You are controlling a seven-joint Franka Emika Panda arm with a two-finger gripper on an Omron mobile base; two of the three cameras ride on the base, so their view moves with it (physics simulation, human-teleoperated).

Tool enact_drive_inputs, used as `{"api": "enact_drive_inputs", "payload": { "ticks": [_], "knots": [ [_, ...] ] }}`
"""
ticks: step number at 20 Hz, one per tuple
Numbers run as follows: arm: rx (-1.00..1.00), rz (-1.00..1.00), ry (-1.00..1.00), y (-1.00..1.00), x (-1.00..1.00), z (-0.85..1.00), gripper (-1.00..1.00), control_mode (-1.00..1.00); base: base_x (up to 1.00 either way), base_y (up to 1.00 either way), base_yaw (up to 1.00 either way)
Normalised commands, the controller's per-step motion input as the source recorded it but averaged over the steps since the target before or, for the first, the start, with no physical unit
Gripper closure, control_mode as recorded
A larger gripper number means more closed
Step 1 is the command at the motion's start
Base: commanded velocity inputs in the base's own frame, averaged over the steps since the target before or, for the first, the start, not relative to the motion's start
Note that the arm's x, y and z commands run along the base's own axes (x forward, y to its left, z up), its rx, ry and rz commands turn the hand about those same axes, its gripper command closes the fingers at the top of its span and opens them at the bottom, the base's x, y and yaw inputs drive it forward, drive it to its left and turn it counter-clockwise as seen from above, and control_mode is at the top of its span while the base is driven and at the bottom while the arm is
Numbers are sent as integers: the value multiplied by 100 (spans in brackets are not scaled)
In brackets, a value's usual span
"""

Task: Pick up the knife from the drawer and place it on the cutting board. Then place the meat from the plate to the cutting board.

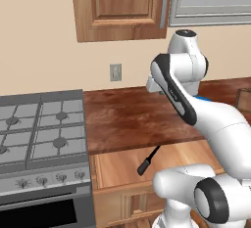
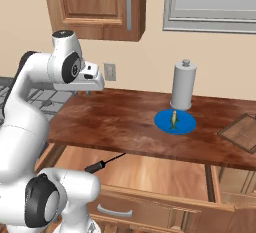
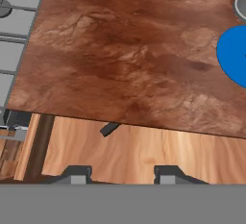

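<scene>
Countertop (image 2: 125,122) overhangs knife (image 2: 102,164).

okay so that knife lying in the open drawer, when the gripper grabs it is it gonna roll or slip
The knife looks stiff, so it should lift as one piece. Its rounded black handle may roll or twist on the drawer's smooth plank floor if nudged. The thin blade, partly under the counter edge, offers little to pinch; the handle seems the safer grip.

White arm bent high, hand (image 3: 116,176) pointing down, fingers parted
</scene>
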Motion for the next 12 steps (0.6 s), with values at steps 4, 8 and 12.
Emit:
{"api": "enact_drive_inputs", "payload": {
  "ticks": [4,8,12],
  "knots": [
    [0,0,0,0,-3,0,-100,-100,0,0,0],
    [0,0,-9,0,-22,0,-100,-100,0,0,0],
    [0,0,-15,7,-25,1,-100,-100,0,0,0]
  ]
}}
